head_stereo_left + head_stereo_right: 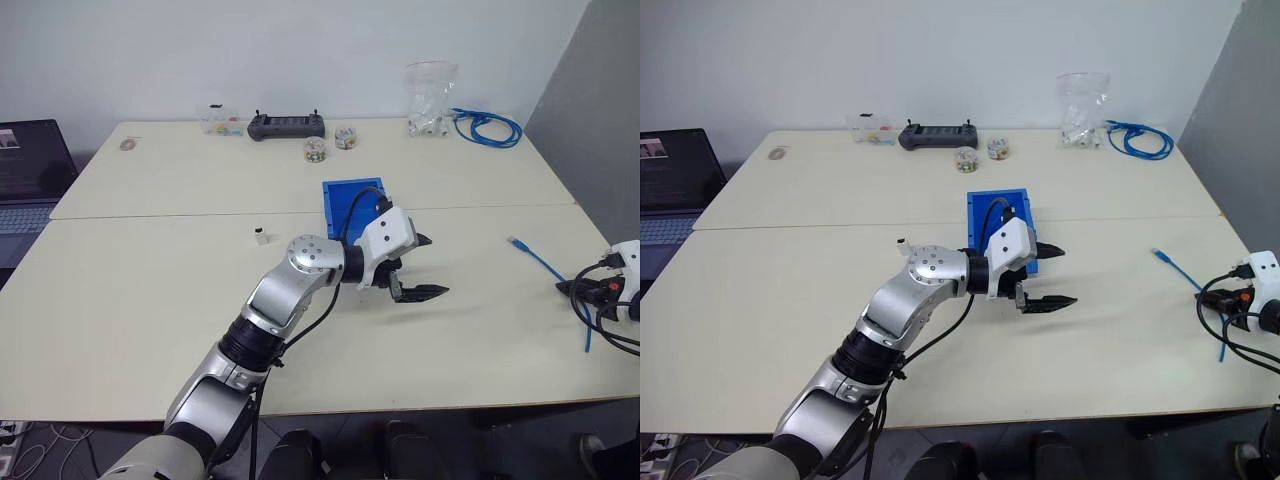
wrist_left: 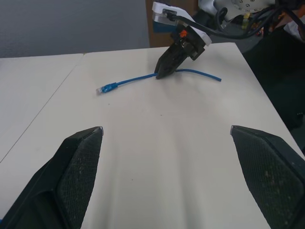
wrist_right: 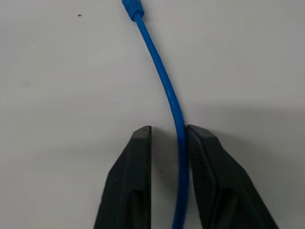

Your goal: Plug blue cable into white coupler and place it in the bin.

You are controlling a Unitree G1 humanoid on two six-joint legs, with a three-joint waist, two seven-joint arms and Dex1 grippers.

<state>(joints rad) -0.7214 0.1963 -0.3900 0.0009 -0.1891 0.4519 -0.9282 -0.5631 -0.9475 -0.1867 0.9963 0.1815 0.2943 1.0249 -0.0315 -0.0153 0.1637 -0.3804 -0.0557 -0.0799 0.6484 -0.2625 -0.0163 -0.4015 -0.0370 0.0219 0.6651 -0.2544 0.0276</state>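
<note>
The right gripper (image 3: 167,138) is nearly closed around the blue cable (image 3: 164,81), which lies on the table (image 1: 150,290) at 3 o'clock. The left gripper (image 1: 420,265) hangs fully open just beside the bin (image 1: 345,195). The white coupler (image 1: 260,236) stands at 9 o'clock from the bin.

Blue cable, white coupler and bin lie apart on the counter (image 1: 150,300).

The thin blue cable (image 1: 545,264) lies flat at the right edge, clear plug end pointing toward the middle. The tiny white coupler (image 1: 260,236) stands alone left of centre. The open blue bin (image 1: 350,203) sits mid-counter between them.
</note>
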